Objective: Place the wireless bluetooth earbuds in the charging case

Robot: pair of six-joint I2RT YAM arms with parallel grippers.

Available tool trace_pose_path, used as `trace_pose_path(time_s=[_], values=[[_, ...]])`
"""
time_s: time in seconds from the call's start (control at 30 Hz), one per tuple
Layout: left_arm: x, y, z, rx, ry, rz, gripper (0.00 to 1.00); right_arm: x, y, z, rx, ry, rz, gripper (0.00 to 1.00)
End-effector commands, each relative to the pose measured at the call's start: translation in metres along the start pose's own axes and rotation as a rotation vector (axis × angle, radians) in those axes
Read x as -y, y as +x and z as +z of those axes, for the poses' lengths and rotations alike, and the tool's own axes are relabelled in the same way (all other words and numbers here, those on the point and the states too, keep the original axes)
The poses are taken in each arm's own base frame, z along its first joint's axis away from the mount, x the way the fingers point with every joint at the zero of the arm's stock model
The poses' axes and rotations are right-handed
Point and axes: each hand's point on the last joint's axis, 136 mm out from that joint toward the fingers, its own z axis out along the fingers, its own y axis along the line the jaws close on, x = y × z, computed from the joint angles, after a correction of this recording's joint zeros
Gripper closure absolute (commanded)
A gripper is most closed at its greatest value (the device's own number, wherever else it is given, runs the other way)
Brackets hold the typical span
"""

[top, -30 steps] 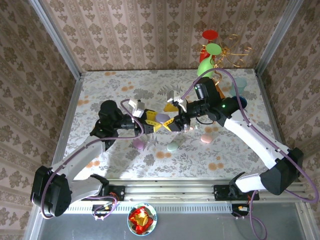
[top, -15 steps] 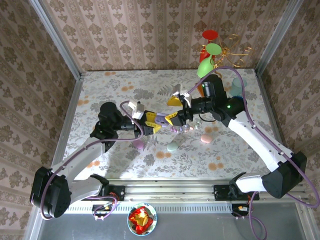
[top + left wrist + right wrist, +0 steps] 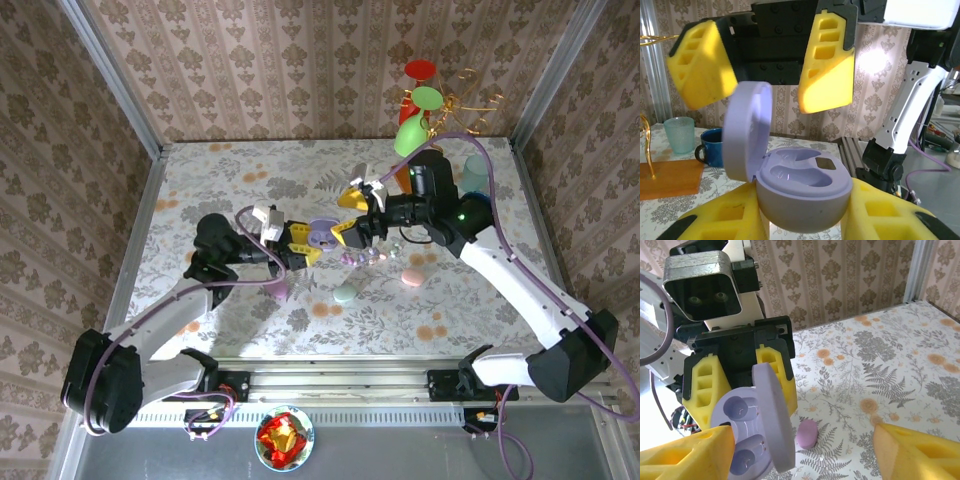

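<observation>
Floral cloth is covering the table (image 3: 220, 180), and patterned wallpaper (image 3: 300, 60) is closing it in behind and at both sides. We are holding the lilac case (image 3: 802, 192) up above the cloth. The left gripper (image 3: 308, 243) is clenching the lower shell of the case between its yellow fingers, and the lid is standing open. Both wells are looking empty in the left wrist view, so we are judging that no bud is seated yet.

The right gripper (image 3: 346, 215) is facing the open mouth of the case, its fingers spread wide with nothing between them. Tiny pale bits are lying on the table just beside the case on the right arm's side. We are taking them for the earbuds (image 3: 352, 259), though they are too small to tell. A lilac oval piece (image 3: 807, 434) is lying on the cloth below the case.

We are judging that the case is being presented while the pick is not yet made. Next, the right gripper is needing to drop to one bud, pinch it lightly, and line it up with a well while the left is keeping the case level.
</observation>
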Motion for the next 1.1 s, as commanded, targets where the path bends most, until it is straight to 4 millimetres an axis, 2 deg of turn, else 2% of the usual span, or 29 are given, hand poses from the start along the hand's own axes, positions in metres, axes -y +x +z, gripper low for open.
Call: trace_pose_path(time_s=[0.0, 0.1, 0.27, 0.4, 0.5, 0.6, 0.73, 0.8, 0.93, 1.07], values=[[-0.007, -0.011, 0.000, 0.051, -0.040, 0.015, 0.86, -0.002, -0.011, -0.009, 0.045, 0.022, 0.009, 0.26], [-0.016, -0.012, 0.001, 0.074, -0.075, -0.001, 0.86, -0.004, -0.012, -0.010, 0.063, 0.021, 0.037, 0.25], [-0.030, -0.007, 0.000, 0.100, -0.127, -0.013, 0.86, 0.007, -0.010, -0.020, 0.108, 0.123, 0.108, 0.23], [-0.044, -0.002, -0.006, 0.124, -0.197, -0.012, 0.87, 0.029, -0.002, -0.037, 0.187, 0.260, 0.230, 0.22], [-0.054, 0.000, -0.013, 0.152, -0.243, -0.024, 0.87, 0.049, 0.012, -0.052, 0.239, 0.359, 0.335, 0.20], [-0.061, -0.001, -0.020, 0.181, -0.264, -0.042, 0.87, 0.078, 0.040, -0.071, 0.246, 0.515, 0.486, 0.16], [-0.073, -0.004, -0.031, 0.208, -0.304, -0.051, 0.87, 0.114, 0.093, -0.089, 0.230, 0.707, 0.719, 0.19], [-0.076, -0.004, -0.035, 0.218, -0.328, -0.047, 0.87, 0.125, 0.122, -0.091, 0.173, 0.787, 0.815, 0.21], [-0.080, -0.007, -0.045, 0.234, -0.385, -0.005, 0.87, 0.132, 0.167, -0.078, 0.090, 0.819, 0.994, 0.33], [-0.082, -0.007, -0.052, 0.235, -0.416, 0.011, 0.87, 0.134, 0.202, -0.058, -0.048, 0.813, 1.108, 0.43]])
